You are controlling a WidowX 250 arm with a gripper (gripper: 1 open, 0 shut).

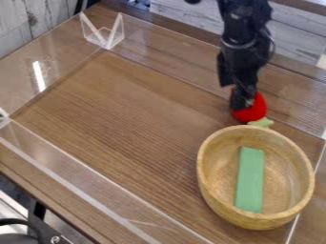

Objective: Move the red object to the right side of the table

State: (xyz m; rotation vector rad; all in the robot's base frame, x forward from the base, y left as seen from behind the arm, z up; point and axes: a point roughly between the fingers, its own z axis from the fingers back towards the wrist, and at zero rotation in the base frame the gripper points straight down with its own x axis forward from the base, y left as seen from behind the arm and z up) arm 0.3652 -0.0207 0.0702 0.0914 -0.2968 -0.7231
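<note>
Now the red toy fruit lies on the wood-grain table near its right edge, just beyond the wooden bowl holding a flat green block, with the gripper wide open, apparently releasing; next comes a clean upward retreat.

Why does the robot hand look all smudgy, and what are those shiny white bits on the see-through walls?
In the camera view, the gripper is blurred, as if moving, while the wooden bowl and table look sharp. The white patches are glare on the clear acrylic walls. The red object shows no glossy highlight.
</note>
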